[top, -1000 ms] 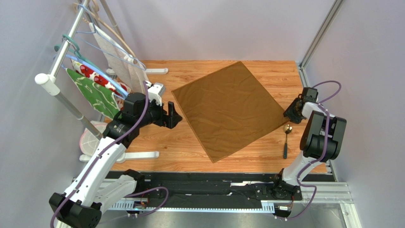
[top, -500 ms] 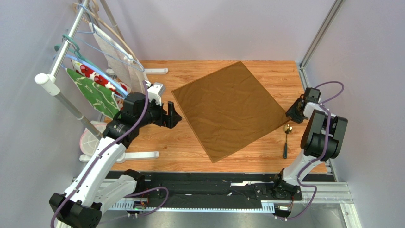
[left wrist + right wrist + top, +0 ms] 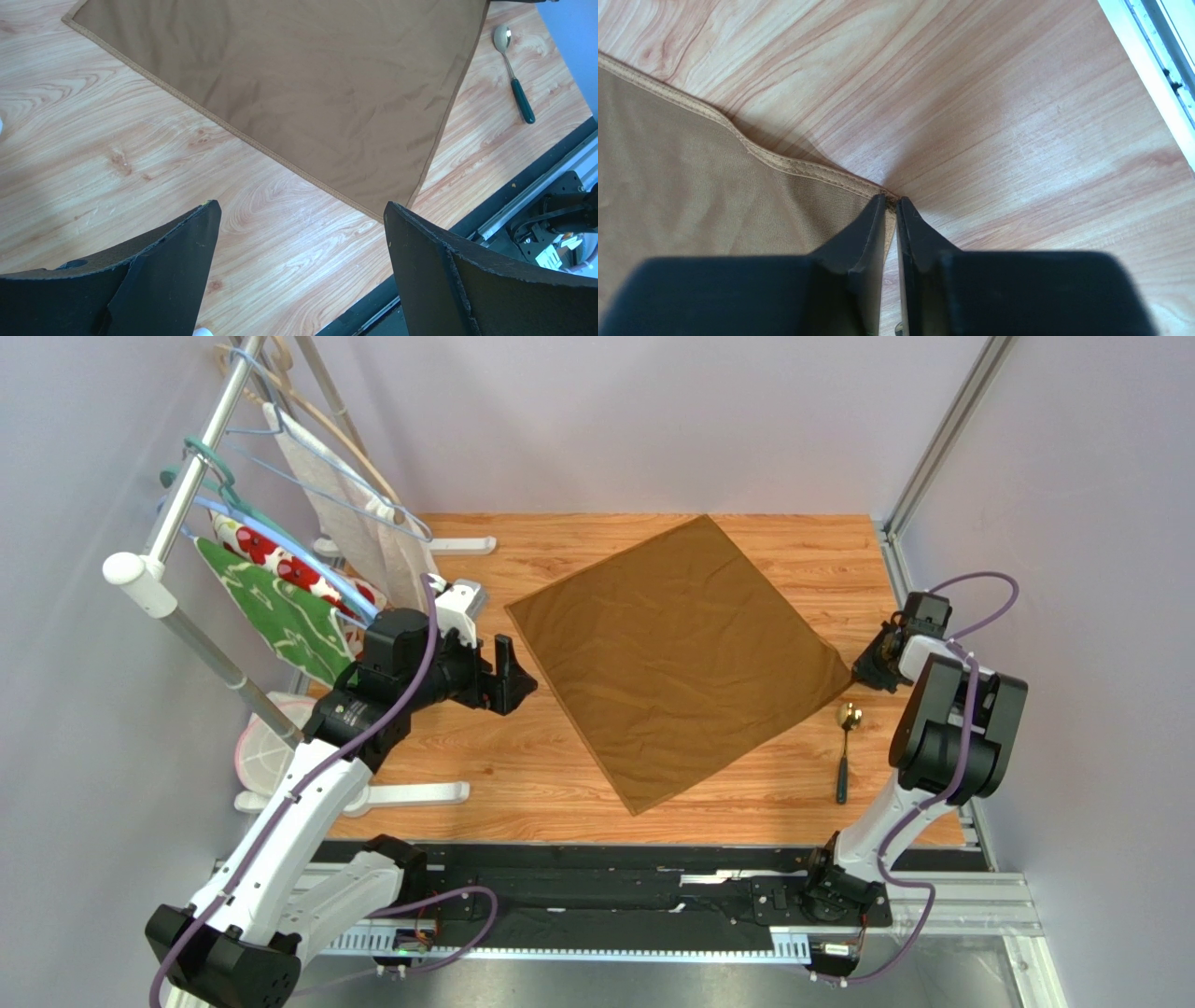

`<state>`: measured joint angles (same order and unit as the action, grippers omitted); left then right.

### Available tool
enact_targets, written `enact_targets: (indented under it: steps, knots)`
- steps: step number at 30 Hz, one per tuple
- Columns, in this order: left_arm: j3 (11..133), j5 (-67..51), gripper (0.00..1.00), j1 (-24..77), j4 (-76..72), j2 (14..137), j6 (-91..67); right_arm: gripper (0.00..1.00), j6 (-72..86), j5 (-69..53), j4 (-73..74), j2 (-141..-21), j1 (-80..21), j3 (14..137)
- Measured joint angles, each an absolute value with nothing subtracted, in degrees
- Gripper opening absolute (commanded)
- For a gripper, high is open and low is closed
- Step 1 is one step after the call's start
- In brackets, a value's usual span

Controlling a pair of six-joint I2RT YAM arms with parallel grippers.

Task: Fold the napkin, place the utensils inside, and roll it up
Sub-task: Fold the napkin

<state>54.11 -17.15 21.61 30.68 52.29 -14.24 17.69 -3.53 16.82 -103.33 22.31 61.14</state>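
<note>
Right gripper (image 3: 892,204) has just been pinched shut on the napkin (image 3: 703,189) corner, so the fold looks ready to be started; left gripper (image 3: 300,210) is held wide open, empty.

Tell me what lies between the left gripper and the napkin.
Only bare wooden table. The left wrist view shows plain tabletop from the open left gripper up to the napkin hem, with nothing on it.
</note>
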Motion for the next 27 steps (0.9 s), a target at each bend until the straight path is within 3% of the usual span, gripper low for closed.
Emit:
enact_targets:
  steps: [16,27]
  knots:
    - [54.1,-17.8,0.95,21.6,30.7,52.1,-14.2,0.00,17.3,-5.5,18.0,-99.1,22.4,59.9]
    - [54.1,-18.0,0.95,21.5,30.7,51.5,-14.3,0.00,21.2,-14.3,13.6,-92.3,18.9,57.9]
